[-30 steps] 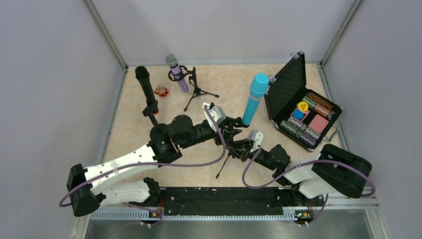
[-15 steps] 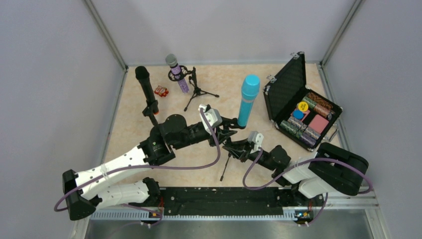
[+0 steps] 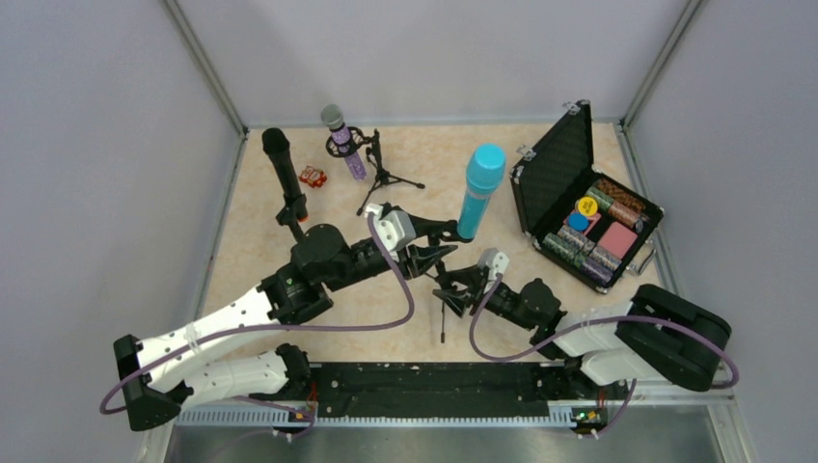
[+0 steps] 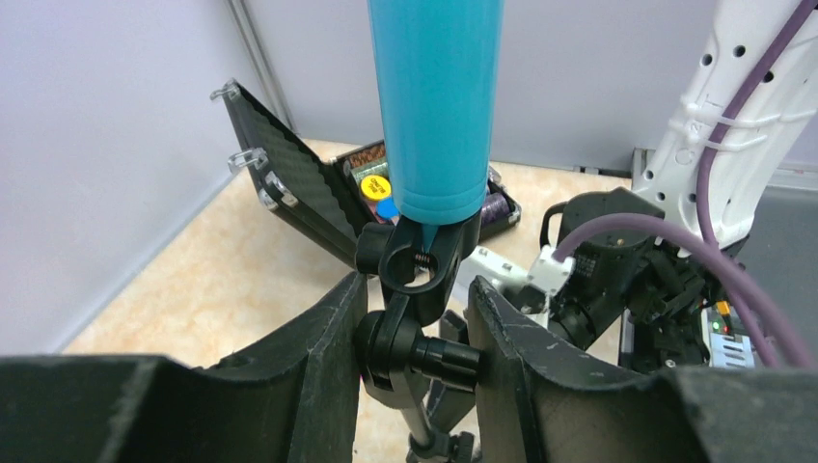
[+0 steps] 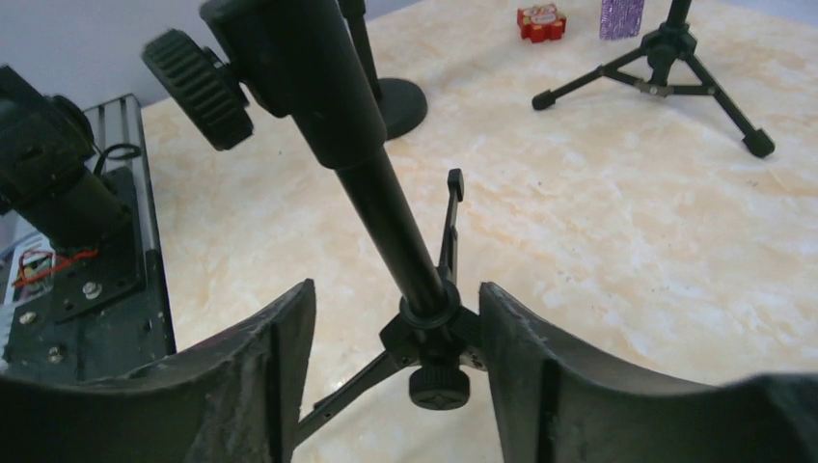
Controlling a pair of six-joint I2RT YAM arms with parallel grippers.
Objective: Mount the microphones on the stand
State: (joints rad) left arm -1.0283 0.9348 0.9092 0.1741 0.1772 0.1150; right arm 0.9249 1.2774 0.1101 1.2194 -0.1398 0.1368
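Left wrist view: my left gripper (image 4: 417,292) is closed snug on the black swivel joint of the stand (image 4: 413,352). The joint sits directly under the turquoise microphone (image 4: 436,106), which is clipped upright in the stand. My right gripper (image 5: 397,289) straddles the stand's pole lower down, fingers parted, with gaps either side. The microphone rises just beside the case (image 3: 555,174), near its raised lid.
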